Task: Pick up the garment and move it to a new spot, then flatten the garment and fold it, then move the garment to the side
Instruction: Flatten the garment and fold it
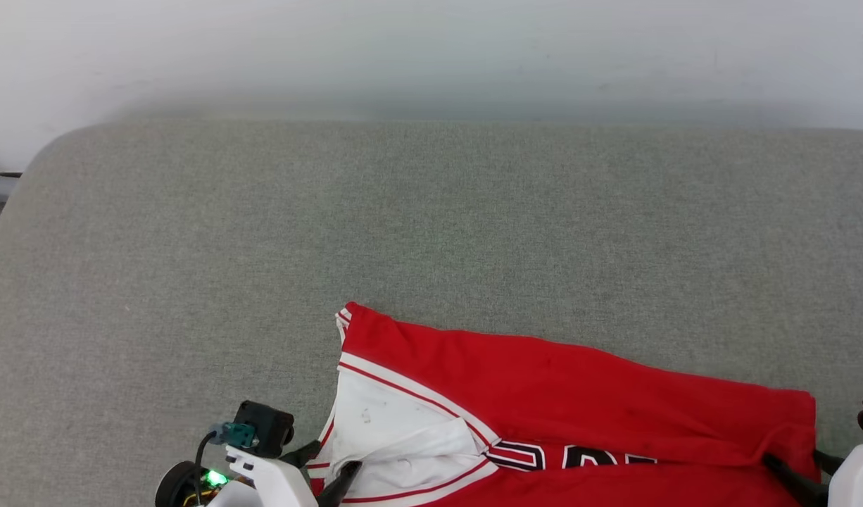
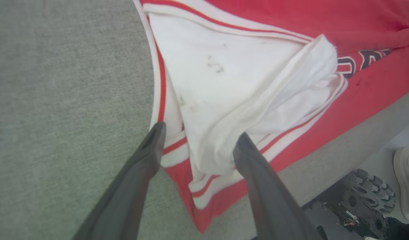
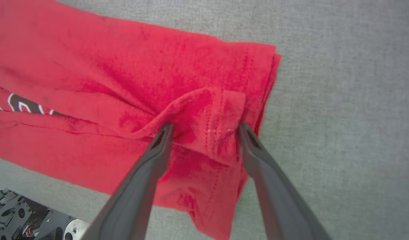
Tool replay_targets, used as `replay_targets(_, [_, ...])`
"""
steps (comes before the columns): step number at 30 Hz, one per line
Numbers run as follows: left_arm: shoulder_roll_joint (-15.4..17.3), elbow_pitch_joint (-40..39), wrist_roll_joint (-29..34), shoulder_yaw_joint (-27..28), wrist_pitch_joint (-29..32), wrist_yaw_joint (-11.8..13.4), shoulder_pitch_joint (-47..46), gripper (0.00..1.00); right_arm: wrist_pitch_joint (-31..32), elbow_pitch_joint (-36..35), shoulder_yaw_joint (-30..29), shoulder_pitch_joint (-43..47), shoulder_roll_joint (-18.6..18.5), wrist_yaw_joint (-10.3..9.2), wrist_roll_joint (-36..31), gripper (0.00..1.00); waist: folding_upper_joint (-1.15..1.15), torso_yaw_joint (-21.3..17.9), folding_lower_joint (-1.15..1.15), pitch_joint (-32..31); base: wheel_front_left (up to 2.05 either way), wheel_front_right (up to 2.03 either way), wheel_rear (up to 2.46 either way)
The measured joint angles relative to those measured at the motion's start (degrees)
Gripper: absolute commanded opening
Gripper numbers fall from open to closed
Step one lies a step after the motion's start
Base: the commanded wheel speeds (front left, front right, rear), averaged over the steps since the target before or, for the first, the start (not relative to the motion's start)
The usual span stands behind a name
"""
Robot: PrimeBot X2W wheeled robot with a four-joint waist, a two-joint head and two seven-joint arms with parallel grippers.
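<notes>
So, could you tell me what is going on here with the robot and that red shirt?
The robot is handling a red jersey shirt lying partly folded on a gray fabric surface. Its left gripper straddles the white sleeve end, its right gripper a bunched fold at the hem end. Both are open, with cloth between the fingers.

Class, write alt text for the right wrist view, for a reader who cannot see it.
The right gripper, its two dark fingers spread apart, straddles a raised fold near the hemmed corner of the red garment. It lies on a grey fabric surface, black lettering showing at left.
</notes>
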Motion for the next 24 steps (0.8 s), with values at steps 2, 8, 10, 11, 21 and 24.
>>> replay_targets(2, [-0.22, -0.02, -0.22, 0.81, -1.99, 0.45, 0.40, 1.00, 0.46, -0.43, -0.52, 0.49, -0.09, 0.00, 0.53, 1.00, 0.00, -0.18, 0.00, -1.12, 0.00, 0.00, 0.00])
replay_targets(8, [-1.32, -1.67, 1.20, 3.69, -10.44, 1.86, 0.79, 1.00, 2.83, -3.81, -4.16, 1.35, 0.49, 0.00, 1.82, 1.00, 0.00, -0.87, -0.01, -3.00, 0.00, 0.00, 0.00])
replay_targets(10, [-1.90, -1.97, 2.04, 4.66, -13.83, 2.34, 0.89, 1.00, 5.06, -4.49, -6.06, 2.03, 1.51, -0.01, 1.93, 1.00, 0.00, -0.96, 0.00, -3.07, 0.00, 0.00, 0.00])
replay_targets(11, [-2.25, -2.05, 2.58, 5.16, -15.82, 2.56, 0.93, 1.00, 6.46, -4.95, -7.09, 2.46, 2.19, 0.00, 1.91, 1.00, 0.00, -0.97, 0.00, -3.08, 0.00, 0.00, 0.00])
replay_targets(21, [-9.59, -6.75, 18.01, 19.11, -22.63, 8.82, 3.24, 1.00, 17.84, -9.46, -19.12, 4.62, 11.76, 0.00, -4.27, 1.00, 0.00, -0.64, 0.00, -2.06, 0.00, 0.00, 0.00])
replay_targets(24, [-12.92, -10.50, 24.53, 25.87, -22.76, 7.65, 6.43, 1.00, 19.17, -10.02, -22.46, 4.19, 13.81, -0.01, -6.97, 1.00, 0.00, -0.39, 0.00, -1.35, 0.00, 0.00, 0.00])
